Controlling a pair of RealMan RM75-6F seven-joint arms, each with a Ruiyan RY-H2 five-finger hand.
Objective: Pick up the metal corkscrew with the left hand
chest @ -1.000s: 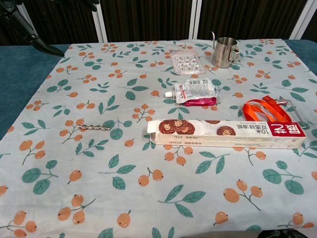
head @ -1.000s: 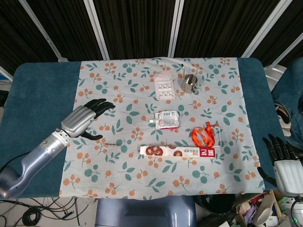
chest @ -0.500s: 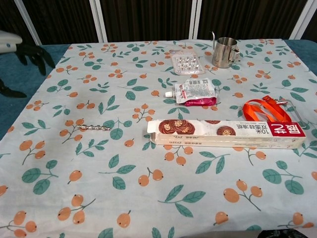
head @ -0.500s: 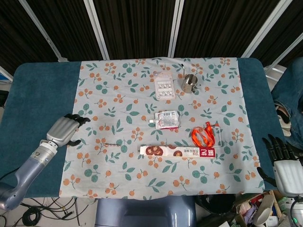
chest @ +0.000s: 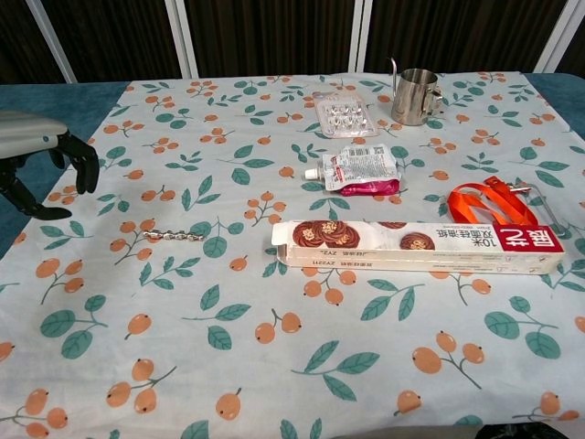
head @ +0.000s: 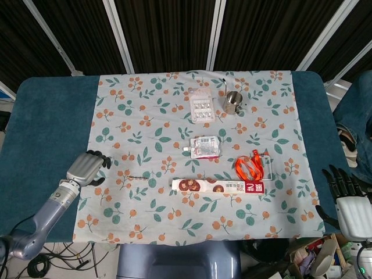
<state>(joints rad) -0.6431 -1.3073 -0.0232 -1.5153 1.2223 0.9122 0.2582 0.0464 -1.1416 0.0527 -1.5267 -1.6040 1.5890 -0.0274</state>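
Note:
The metal corkscrew (head: pixel 138 174) (chest: pixel 174 236) is a thin silver spiral lying flat on the floral cloth, left of the long biscuit box. My left hand (head: pixel 87 167) (chest: pixel 41 155) hovers at the cloth's left edge, a short way left of the corkscrew and apart from it. Its fingers (chest: pixel 84 169) bend downward with the thumb held away, and it holds nothing. My right hand (head: pixel 346 192) stays off the table's front right corner, fingers spread and empty.
A biscuit box (head: pixel 218 186) (chest: pixel 416 245) lies right of the corkscrew. Behind it are a foil pouch (head: pixel 204 147), an orange lanyard (head: pixel 249 167), a blister pack (head: pixel 201 108) and a steel cup (head: pixel 232 101). The blue table (head: pixel 52 116) shows left of the cloth.
My left hand has drawn back from the cloth toward the front left and come lower, its fingers bending down. The corkscrew and my right hand have not moved.

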